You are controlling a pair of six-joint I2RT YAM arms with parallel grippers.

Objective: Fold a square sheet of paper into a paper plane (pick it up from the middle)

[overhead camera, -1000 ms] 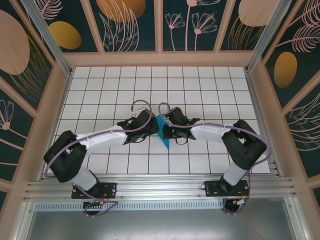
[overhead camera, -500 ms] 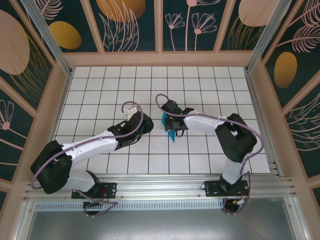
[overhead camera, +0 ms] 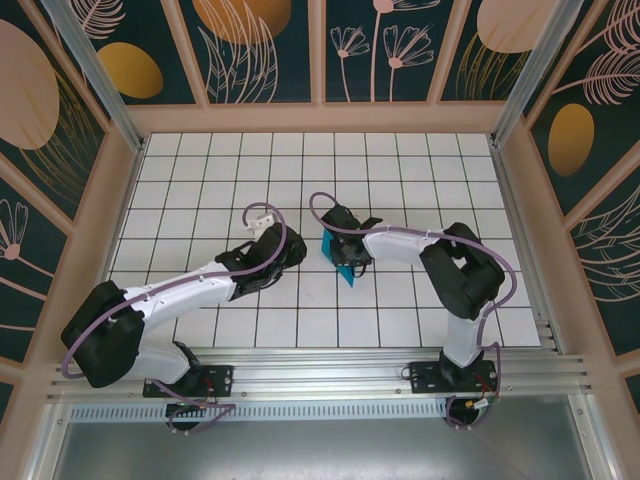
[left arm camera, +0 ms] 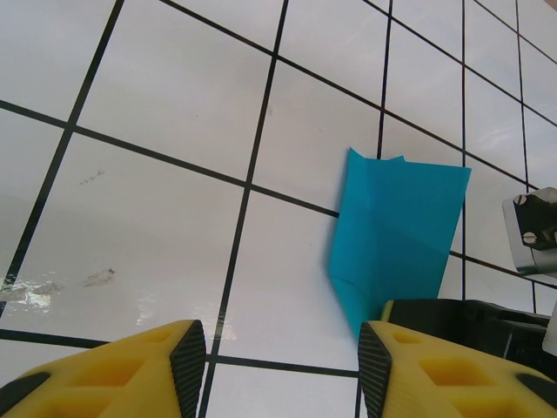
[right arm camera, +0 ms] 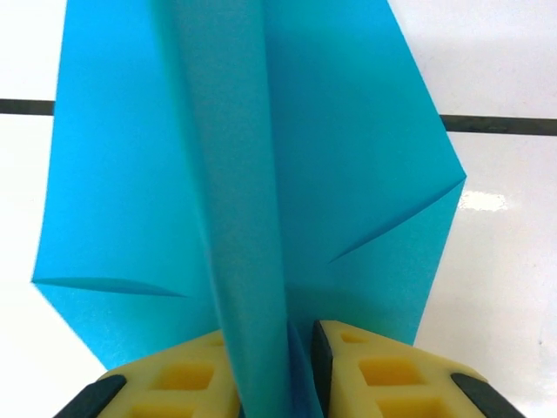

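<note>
Running near-to-far, paper plane (overhead camera: 340, 262), right end effector (right arm camera: 274, 347) astride its fold, grip unclear, left end effector (left arm camera: 280, 348) fingers apart

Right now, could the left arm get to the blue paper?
Probably yes. The left gripper hangs open beside the folded paper, with bare tiles between them. The right gripper straddles the centre fold, so the side facing the left gripper looks free but the middle is crowded.
</note>
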